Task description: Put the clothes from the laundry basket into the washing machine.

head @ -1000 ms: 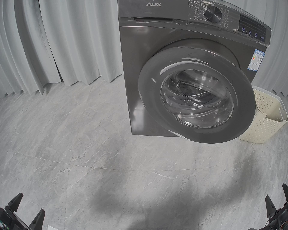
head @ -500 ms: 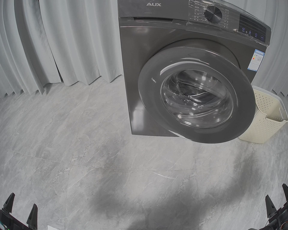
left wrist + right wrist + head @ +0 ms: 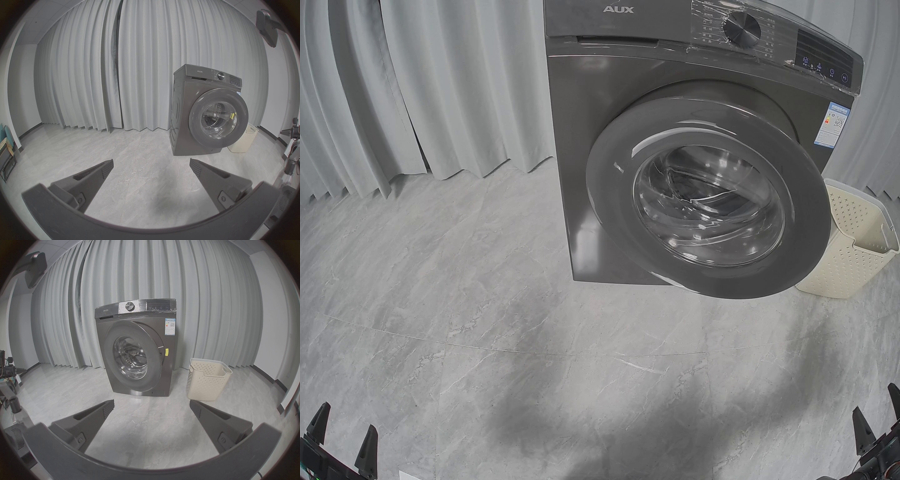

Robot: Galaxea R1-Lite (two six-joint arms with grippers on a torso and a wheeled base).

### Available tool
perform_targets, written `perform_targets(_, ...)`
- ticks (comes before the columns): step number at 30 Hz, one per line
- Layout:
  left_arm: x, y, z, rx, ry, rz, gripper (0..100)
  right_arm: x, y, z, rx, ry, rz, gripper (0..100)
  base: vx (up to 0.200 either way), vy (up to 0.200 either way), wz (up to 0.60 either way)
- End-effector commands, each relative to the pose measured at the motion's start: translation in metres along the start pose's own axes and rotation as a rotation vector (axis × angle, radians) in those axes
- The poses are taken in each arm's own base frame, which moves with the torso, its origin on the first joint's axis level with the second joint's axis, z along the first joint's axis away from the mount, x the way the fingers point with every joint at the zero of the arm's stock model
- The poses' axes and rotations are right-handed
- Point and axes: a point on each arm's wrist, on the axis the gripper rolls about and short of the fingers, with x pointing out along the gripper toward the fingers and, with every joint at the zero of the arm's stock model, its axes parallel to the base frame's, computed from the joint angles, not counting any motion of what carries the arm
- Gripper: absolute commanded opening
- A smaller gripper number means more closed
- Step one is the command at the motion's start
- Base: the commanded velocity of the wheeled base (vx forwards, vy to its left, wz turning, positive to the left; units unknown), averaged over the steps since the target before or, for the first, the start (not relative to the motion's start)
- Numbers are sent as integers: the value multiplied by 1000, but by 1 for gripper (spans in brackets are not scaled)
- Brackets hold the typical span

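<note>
The grey washing machine (image 3: 600, 112) stands on the floor ahead, its round glass door (image 3: 706, 200) swung partly open. To its right sits the cream perforated laundry basket (image 3: 856, 250); the part of its inside that I see is bare wall. My left gripper (image 3: 342, 434) hangs low at the near left, open and holding nothing. At the near right, my right gripper (image 3: 878, 415) is open too, also holding nothing. The left wrist view shows the machine (image 3: 184, 118) and basket (image 3: 243, 142) far beyond the gripper (image 3: 151, 162). From the right wrist, machine (image 3: 137, 346) and basket (image 3: 207, 380) lie beyond that gripper (image 3: 151, 402).
Grey curtains (image 3: 425, 87) hang behind and to the left of the machine. A wide stretch of grey tiled floor (image 3: 550, 350) lies between me and the machine. A small rack (image 3: 6, 156) stands far off at the room's left wall.
The left gripper slid left a second ago and is still moving. The head view has shifted a touch. The right gripper has moved too.
</note>
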Motion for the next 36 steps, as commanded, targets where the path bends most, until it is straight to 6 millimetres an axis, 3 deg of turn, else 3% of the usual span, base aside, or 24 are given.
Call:
perform_targets(1, 1, 0, -5, 0, 11, 1, 100, 1, 0, -5, 12, 13, 0, 100, 0, -200, 0)
perform_targets(4, 1, 0, -5, 0, 11, 1, 100, 0, 0, 0, 14, -24, 2, 100, 0, -200, 0)
perform_targets(7, 1, 0, -5, 1, 11, 1, 100, -13, 0, 45, 44, -243, 18, 100, 0, -200, 0)
perform_targets(9, 1, 0, -5, 1, 9, -1, 100, -17, 0, 59, 56, -273, 31, 100, 0, -200, 0)
perform_targets(10, 1, 0, -5, 3, 9, -1, 100, -12, 1, 68, 59, -209, 60, 100, 0, -200, 0)
perform_targets(14, 1, 0, -5, 3, 9, -2, 100, 15, 3, 69, 73, 5, 195, 100, 0, -200, 0)
perform_targets(17, 1, 0, -5, 3, 9, -2, 100, 53, 5, 84, 90, 165, 314, 100, 0, -200, 0)
perform_targets(21, 1, 0, -5, 6, 9, -4, 100, 102, 13, 104, 96, 201, 427, 100, 0, -150, 0)
perform_targets(26, 1, 0, -5, 6, 9, -5, 100, 143, 29, 109, 87, 236, 488, 100, 0, 0, 0)
perform_targets(36, 1, 0, -5, 4, 11, -5, 100, 183, 48, 115, 69, 254, 478, 100, 60, 0, 0)
